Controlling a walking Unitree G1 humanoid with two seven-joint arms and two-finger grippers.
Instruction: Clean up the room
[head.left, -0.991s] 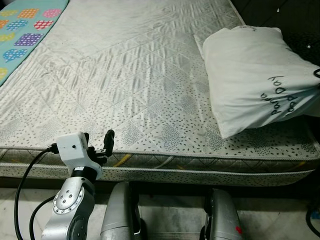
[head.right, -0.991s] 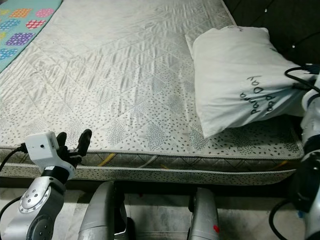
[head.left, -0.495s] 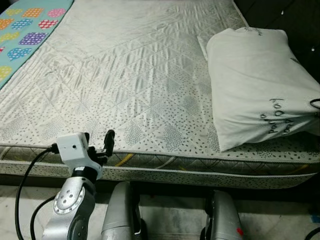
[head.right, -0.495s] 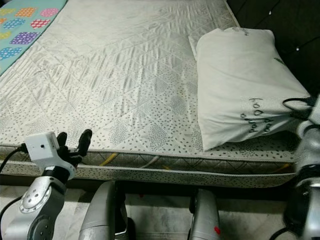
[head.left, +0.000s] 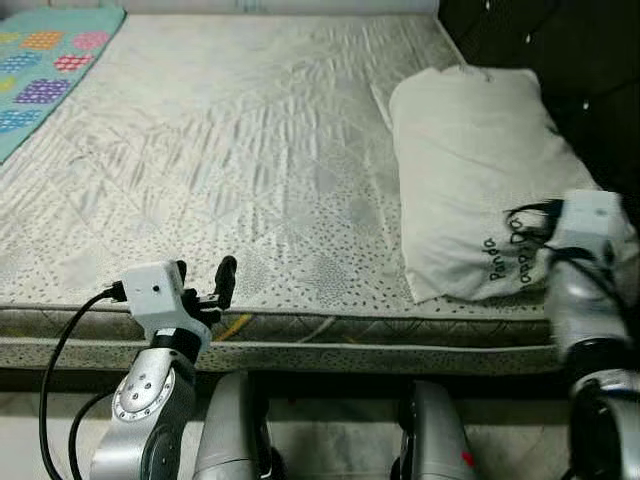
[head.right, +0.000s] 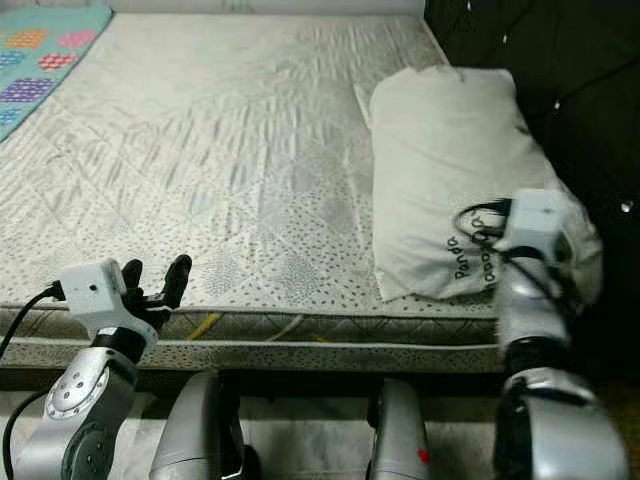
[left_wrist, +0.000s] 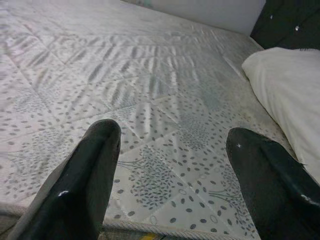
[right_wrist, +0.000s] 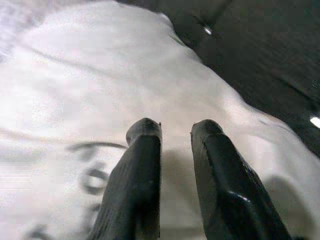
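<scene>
Two silver arms reach toward a bare quilted mattress (head.left: 250, 150). At its far left corner lies a teal blanket (head.left: 40, 75) with coloured patches. The left pincer (head.left: 205, 285) hovers at the mattress's near edge, its fingers spread wide over the dotted fabric. On the right side rests a white pillow (head.left: 470, 170) with dark lettering, against a dark headboard (head.left: 580, 60). The right pincer (right_wrist: 175, 132) hangs over the pillow's near end, fingers narrowed to a slim gap, gripping nothing.

Two black fingers (left_wrist: 85, 185) spread wide apart, left gripper (left_wrist: 175, 185) low over the spotty grey mattress (left_wrist: 150, 90), white pillow (left_wrist: 285, 95) near one side
</scene>
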